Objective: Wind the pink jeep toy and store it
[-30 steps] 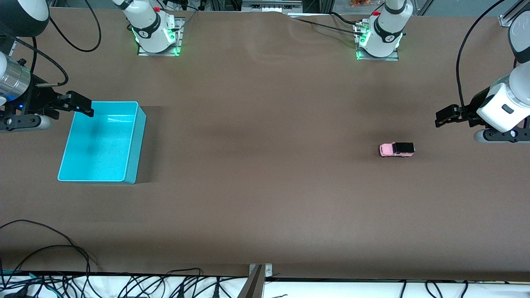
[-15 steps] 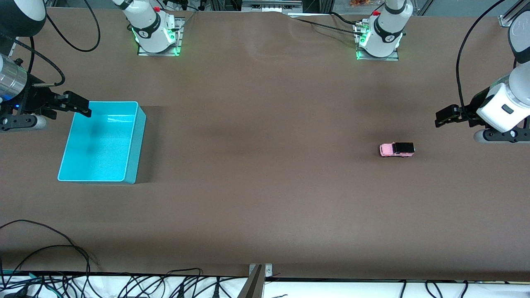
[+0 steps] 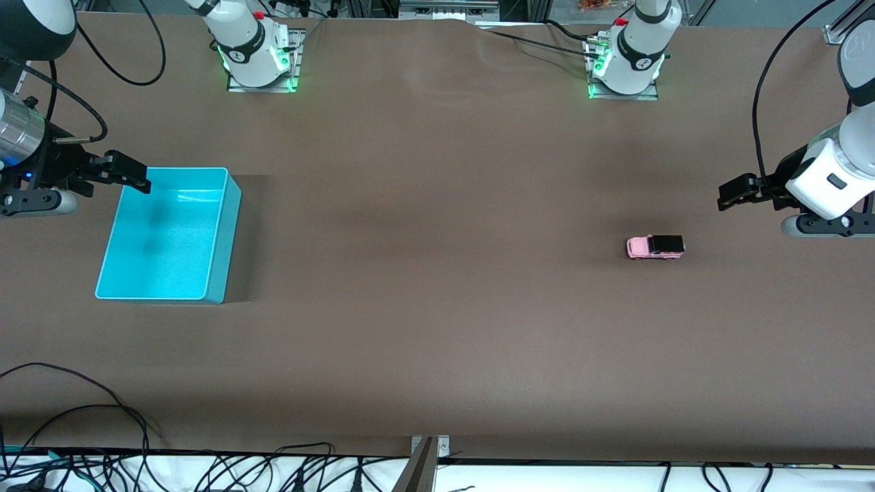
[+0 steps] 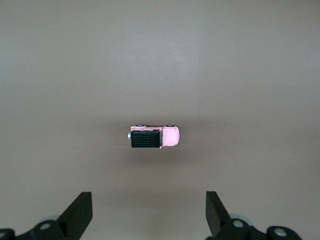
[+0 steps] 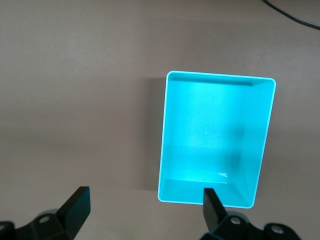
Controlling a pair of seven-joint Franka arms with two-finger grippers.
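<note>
Pink jeep toy [image 3: 655, 247]: light pink body, black roof, upright.

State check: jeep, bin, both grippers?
Small pink jeep toy with black roof: upright on its wheels on the table, untouched.
Turquoise plastic bin: upright, empty.
Left gripper: open, holding nothing, above the table near the jeep.
Right gripper: open, holding nothing, over the bin's edge.
</note>
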